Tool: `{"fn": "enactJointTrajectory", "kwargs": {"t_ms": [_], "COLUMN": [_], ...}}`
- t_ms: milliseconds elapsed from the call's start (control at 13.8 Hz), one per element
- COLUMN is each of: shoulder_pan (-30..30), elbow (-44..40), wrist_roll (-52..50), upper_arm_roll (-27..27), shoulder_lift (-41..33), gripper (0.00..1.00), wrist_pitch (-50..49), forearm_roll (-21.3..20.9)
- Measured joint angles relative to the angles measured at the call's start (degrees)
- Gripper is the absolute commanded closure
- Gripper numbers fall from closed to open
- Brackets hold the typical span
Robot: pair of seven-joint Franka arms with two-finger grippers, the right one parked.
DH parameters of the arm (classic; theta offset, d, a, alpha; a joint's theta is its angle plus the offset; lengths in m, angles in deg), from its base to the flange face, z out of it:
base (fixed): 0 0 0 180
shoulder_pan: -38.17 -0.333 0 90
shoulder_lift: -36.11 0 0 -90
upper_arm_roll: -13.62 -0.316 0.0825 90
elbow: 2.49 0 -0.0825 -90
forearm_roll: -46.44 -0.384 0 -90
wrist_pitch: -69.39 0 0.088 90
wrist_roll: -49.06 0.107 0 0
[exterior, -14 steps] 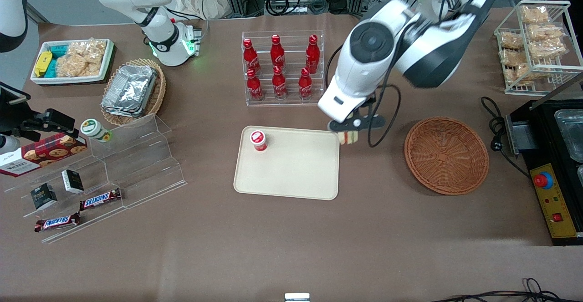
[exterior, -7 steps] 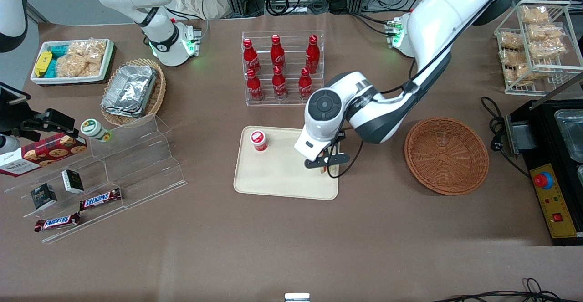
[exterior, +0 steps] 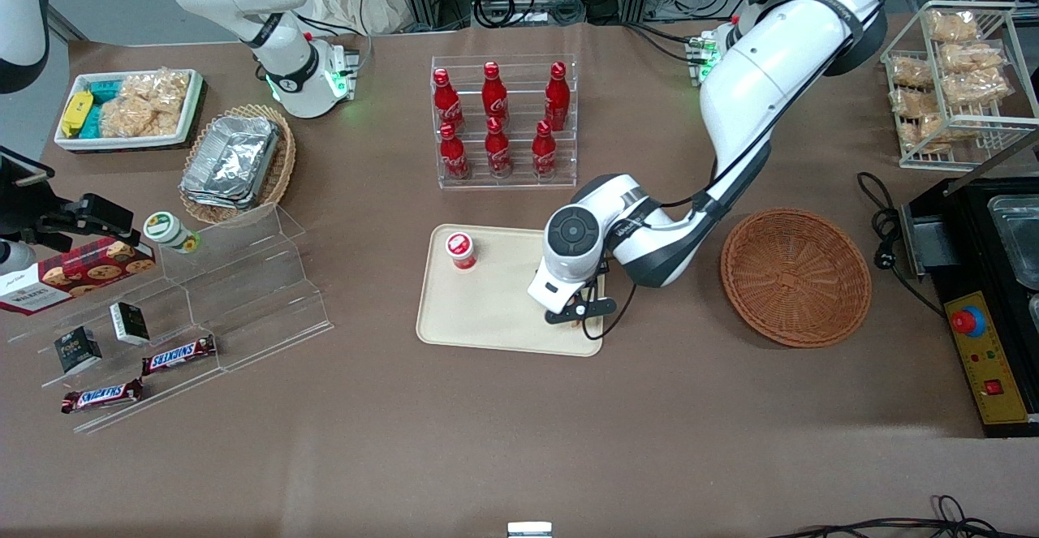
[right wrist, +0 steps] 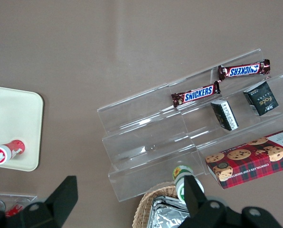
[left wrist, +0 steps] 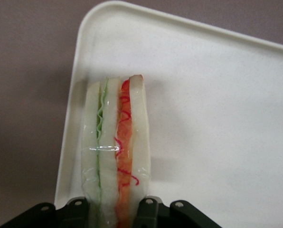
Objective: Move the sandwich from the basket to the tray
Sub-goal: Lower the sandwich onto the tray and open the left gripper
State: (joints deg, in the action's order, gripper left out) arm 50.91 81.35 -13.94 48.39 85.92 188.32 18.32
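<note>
The sandwich (left wrist: 115,152), a pale bread wedge with green and red filling along its edge, stands on edge between my gripper's (left wrist: 115,216) two black fingers, which are shut on it. It hangs low over the cream tray (left wrist: 217,123), near one rounded corner. In the front view my gripper (exterior: 578,313) is over the tray (exterior: 495,311), at the corner nearest the camera on the basket's side; the arm hides the sandwich there. The round reddish-brown basket (exterior: 795,276) sits beside the tray toward the working arm's end, with nothing in it.
A small red-capped bottle (exterior: 461,250) stands on the tray at its corner far from my gripper. A clear rack of red cola bottles (exterior: 499,124) stands farther from the camera than the tray. An acrylic step shelf (exterior: 203,303) with snack bars lies toward the parked arm's end.
My gripper has carried the sandwich mostly straight down, to just above the tray's near corner. In the last half second it lowered a little.
</note>
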Motion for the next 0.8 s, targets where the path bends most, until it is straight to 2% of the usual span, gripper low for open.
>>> {"fn": "enactJointTrajectory", "kwargs": {"t_ms": [72, 145, 217, 797], "shoulder_pan": [0.4, 0.4, 0.4, -0.1], "elbow": [-0.2, -0.4, -0.5, -2.4], "wrist_roll": [-0.1, -0.1, -0.1, -5.2], "upper_arm_roll": [-0.2, -0.3, -0.3, -0.5], "shoulder_lift": [0.3, 0.3, 0.3, -0.7], "gripper": [0.59, 0.46, 0.00, 0.00], "wrist_pitch": [0.4, 0.6, 0.6, 2.5], "forearm_roll": [0.0, 0.0, 0.0, 0.0]}}
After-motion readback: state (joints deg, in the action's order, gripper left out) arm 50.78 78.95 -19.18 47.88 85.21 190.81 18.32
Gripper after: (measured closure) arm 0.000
